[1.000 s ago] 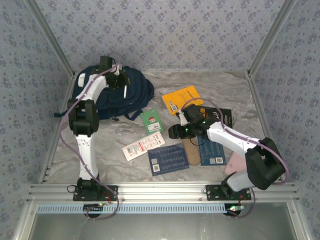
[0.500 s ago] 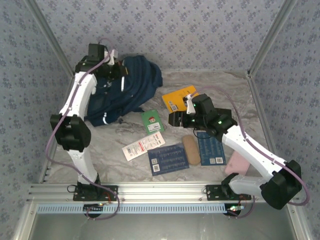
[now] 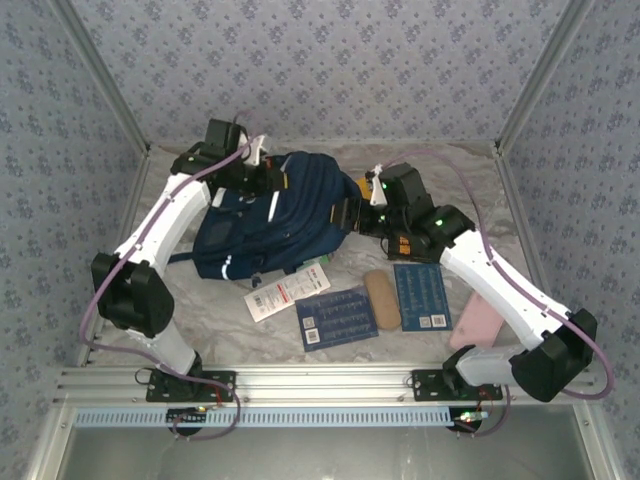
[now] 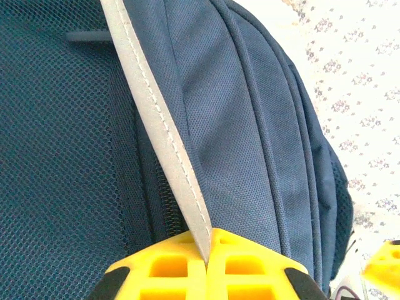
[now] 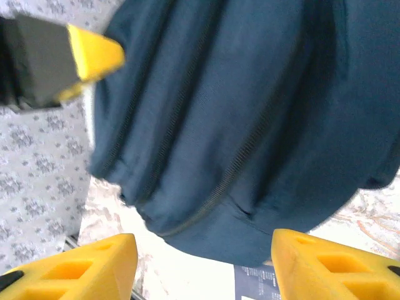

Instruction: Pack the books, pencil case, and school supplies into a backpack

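The navy backpack hangs partly lifted at the table's centre left. My left gripper is shut on its white reflective stripe, which runs down between the yellow fingers. My right gripper stands open at the backpack's right edge, with the bag's blue fabric just in front of its spread fingers. Two dark blue books lie in front with the tan pencil case between them. The white packet lies left of them. A corner of the orange book peeks out behind the right wrist.
A pink flat object lies beside the right arm's base. The black book with yellow lettering lies under the right forearm. Patterned walls and metal frame posts close in the table at the back and sides.
My left gripper has dragged the backpack right toward the centre, covering the green pack and most of the orange book. My right gripper has risen from the pencil case to the backpack's right edge.
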Robot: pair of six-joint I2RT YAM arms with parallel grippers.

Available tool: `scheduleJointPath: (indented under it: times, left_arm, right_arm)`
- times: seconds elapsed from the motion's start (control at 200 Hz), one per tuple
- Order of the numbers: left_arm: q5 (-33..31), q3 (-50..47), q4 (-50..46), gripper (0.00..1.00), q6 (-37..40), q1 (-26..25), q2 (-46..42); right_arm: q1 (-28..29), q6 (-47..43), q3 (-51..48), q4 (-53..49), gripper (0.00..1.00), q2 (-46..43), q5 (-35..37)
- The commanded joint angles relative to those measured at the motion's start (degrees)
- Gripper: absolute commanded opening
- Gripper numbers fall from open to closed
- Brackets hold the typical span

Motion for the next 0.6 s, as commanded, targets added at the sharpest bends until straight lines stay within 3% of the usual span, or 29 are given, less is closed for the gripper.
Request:
scheduleJointPath:
  times: [0.0,0.345,0.595]
  left_arm:
    - [2.2,-1.0,6.8,0.0,-0.2,-1.5,-3.8]
    - [3.5,-2.1,8.0,0.0,0.4,-3.4,-3.2]
    - [4.6,-2.6,8.8,0.0,0.1,-3.7,-3.2]
  right_arm:
    - [0.0,1.8,4.0,-8.0,0.59,0.5,3.8]
    - [0.9,2.5,12.6,-7.8,0.56,11.0,2.1]
    - [1.1,4.8,12.0,-2.9,0.49,16.8,1.0]
